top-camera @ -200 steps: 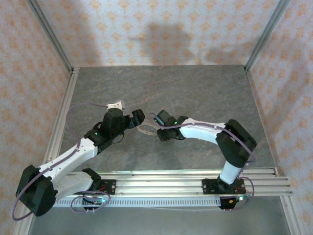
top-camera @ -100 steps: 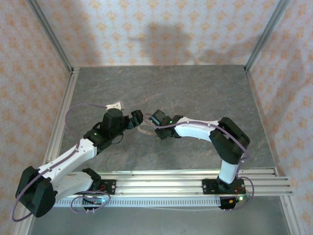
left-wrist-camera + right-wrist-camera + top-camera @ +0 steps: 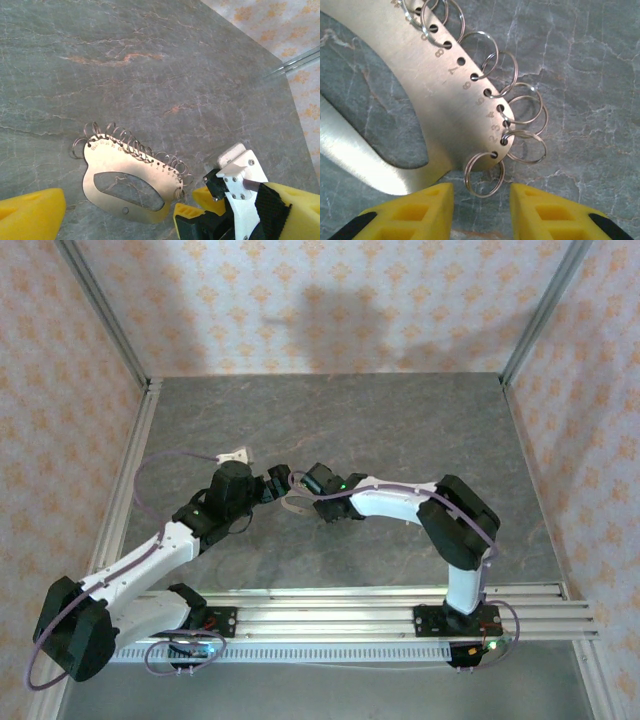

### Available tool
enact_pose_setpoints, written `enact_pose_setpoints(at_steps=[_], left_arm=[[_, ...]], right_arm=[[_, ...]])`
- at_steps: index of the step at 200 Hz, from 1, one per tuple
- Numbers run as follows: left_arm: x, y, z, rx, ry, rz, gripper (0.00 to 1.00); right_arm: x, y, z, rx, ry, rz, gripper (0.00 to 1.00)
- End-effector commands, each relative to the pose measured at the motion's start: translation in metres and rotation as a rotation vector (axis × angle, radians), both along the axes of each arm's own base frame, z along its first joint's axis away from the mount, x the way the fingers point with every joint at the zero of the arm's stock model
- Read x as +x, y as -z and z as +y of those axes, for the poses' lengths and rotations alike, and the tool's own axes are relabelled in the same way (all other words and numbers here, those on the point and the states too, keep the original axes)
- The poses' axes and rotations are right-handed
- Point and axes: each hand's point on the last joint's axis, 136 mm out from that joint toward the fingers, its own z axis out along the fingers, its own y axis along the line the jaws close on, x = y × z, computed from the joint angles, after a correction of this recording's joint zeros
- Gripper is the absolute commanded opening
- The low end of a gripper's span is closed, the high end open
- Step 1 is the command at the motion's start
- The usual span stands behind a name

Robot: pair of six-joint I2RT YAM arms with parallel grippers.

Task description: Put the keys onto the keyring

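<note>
The keyring [image 3: 114,159], a flat pale metal plate with an oval cut-out and a row of small wire rings [image 3: 140,145] along its numbered edge, is lying flat on the grey table [image 3: 150,60], between your two grippers. Your left gripper [image 3: 277,483] is hanging over it with its yellow fingers [image 3: 30,215] spread wide, gripping nothing. Your right gripper [image 3: 482,200] is sitting low at the plate's end, fingertips [image 3: 415,210] parted, with the end ring [image 3: 484,175] lying just in front of the gap. It is holding nothing, and you cannot tell whether a tip is touching the plate.
</note>
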Motion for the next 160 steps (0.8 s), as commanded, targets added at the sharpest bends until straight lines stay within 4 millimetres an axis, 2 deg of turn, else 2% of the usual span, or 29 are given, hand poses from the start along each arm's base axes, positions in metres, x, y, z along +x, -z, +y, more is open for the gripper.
enact_pose_setpoints(at_steps=[1, 71, 117, 160], left_arm=[[0.003, 0.002, 0.003, -0.012, -0.018, -0.005, 0.99], [0.002, 0.004, 0.002, -0.017, -0.014, -0.003, 0.99], [0.002, 0.003, 0.001, -0.020, -0.013, -0.007, 0.99], [0.002, 0.003, 0.002, -0.022, -0.012, -0.009, 0.99]], right_arm=[[0.005, 0.002, -0.002, -0.059, -0.002, -0.026, 0.34], [0.009, 0.008, -0.009, -0.103, 0.011, -0.043, 0.29], [0.015, 0.001, -0.009, -0.110, 0.021, -0.073, 0.22], [0.019, -0.005, -0.008, -0.117, 0.024, -0.091, 0.21]])
